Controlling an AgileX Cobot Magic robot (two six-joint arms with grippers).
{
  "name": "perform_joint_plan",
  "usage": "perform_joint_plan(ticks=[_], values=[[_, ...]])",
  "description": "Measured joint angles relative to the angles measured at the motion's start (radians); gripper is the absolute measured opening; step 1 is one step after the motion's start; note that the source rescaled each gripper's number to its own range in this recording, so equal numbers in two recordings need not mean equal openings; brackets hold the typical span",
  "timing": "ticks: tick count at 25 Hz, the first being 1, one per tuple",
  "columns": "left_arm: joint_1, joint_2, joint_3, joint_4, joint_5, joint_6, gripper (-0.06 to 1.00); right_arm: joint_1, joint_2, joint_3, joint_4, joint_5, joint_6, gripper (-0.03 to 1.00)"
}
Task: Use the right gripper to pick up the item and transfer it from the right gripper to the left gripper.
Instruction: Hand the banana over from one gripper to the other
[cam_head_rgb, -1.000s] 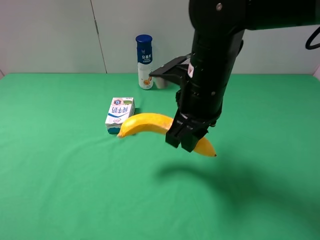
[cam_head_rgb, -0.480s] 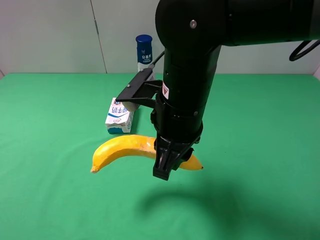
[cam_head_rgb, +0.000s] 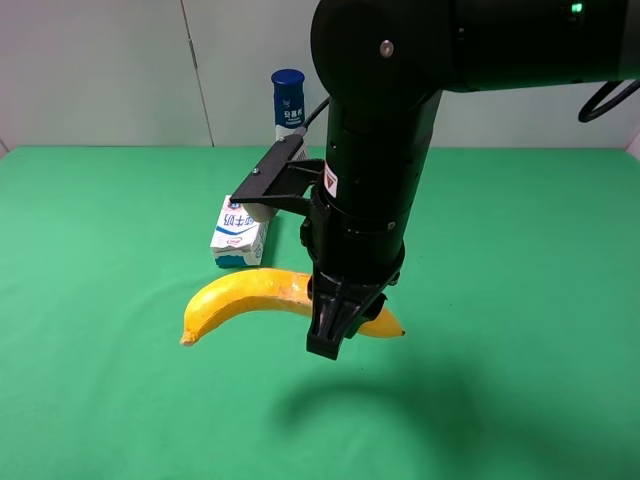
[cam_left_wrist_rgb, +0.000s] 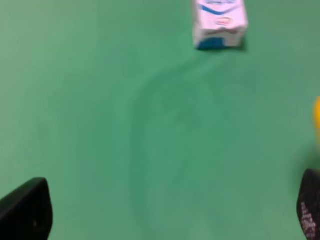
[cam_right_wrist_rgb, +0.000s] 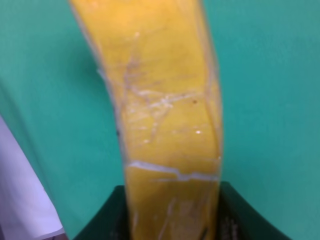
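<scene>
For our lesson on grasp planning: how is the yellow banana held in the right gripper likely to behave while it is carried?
Probably stiff: the banana juts sideways from the right gripper without drooping. Perhaps slippery: the right wrist view shows a creased, glossy surface on it. Gripped near one end, it may tend to pivot.

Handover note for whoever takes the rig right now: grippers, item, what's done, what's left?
Right gripper: shut on the banana near its right end, holding it clear of the green table, with a shadow beneath.
Left gripper: open and empty, facing down at the table; not seen in the high view.
Milk carton and bottle: on the table behind the banana.
Done: pick-up.
Left: bring the grippers together, probably close the left on the banana's free long end, then release the right.
</scene>
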Motion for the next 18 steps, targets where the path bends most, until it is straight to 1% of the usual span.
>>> perform_joint_plan(ticks=[1, 4, 11, 18], values=[[0.0, 0.034, -0.003, -0.027, -0.019, 0.016, 0.96, 0.0, 0.0, 0.0, 0.0, 0.0, 0.0, 0.0], [0.0, 0.134, -0.006, -0.154, -0.068, 0.074, 0.96, 0.0, 0.0, 0.0, 0.0, -0.001, -0.001, 0.0], [0.0, 0.349, -0.006, -0.449, -0.123, 0.265, 0.95, 0.0, -0.013, 0.0, -0.011, -0.006, -0.001, 0.0], [0.0, 0.522, -0.006, -0.674, -0.183, 0.447, 0.95, 0.0, -0.091, 0.0, -0.024, -0.027, -0.001, 0.0]])
